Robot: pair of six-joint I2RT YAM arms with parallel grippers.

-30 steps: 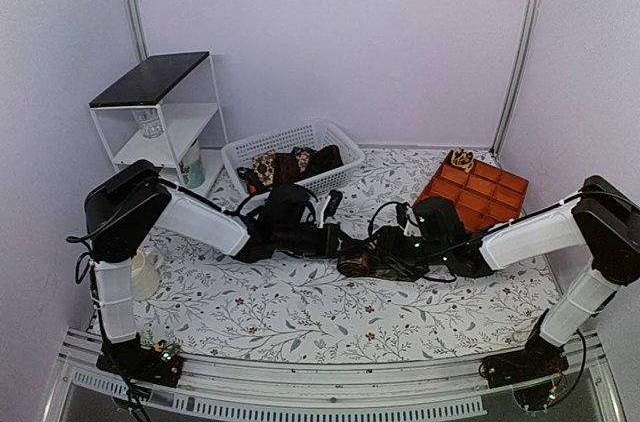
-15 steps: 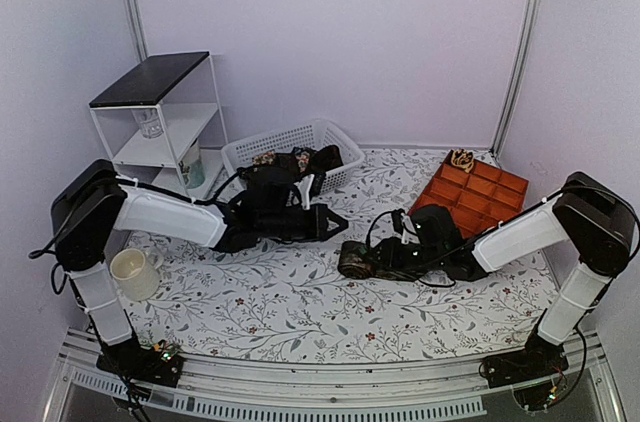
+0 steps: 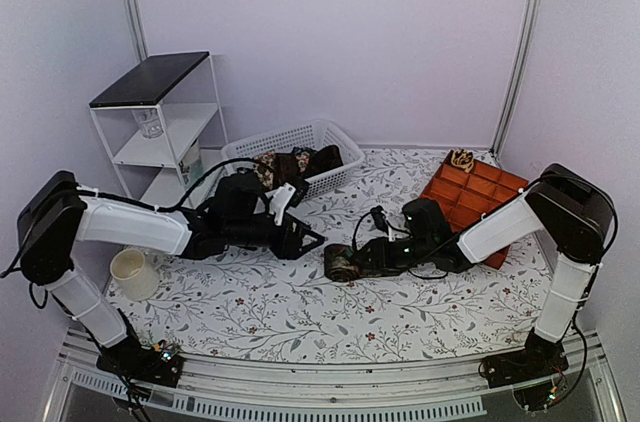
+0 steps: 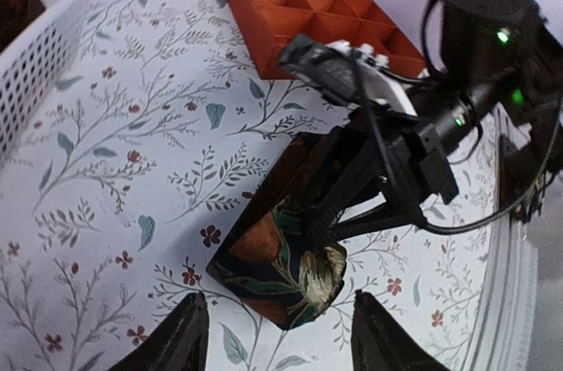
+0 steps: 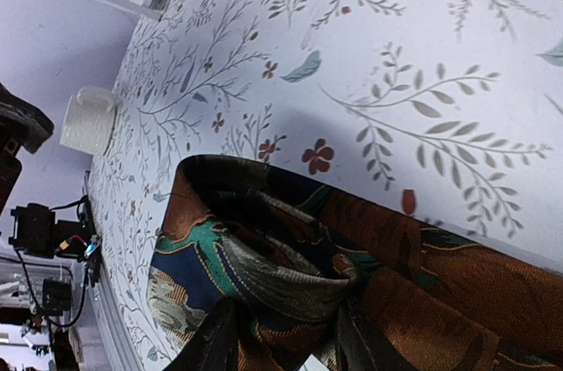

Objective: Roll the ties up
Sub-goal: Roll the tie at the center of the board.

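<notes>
A rolled tie (image 3: 340, 264), dark brown with green, rust and cream print, lies on the flowered table cloth near the middle. My right gripper (image 3: 352, 260) is part open around it; in the right wrist view the fingers (image 5: 211, 345) are on either side of the roll (image 5: 264, 239). My left gripper (image 3: 303, 239) stands open just left of the roll, not touching it. In the left wrist view its fingertips (image 4: 180, 336) appear on either side of the roll's near end. More ties (image 3: 295, 164) lie bunched in the white basket (image 3: 262, 144).
An orange compartment tray (image 3: 478, 194) sits at the right back, with a small rolled tie (image 3: 461, 159) in its far corner. A white shelf unit (image 3: 155, 112) stands at the left back. A cream cup (image 3: 130, 273) stands on the cloth near the left arm.
My left gripper opened and drew back to the left. My right gripper closed partway around the roll and nudged it a little to the left.
</notes>
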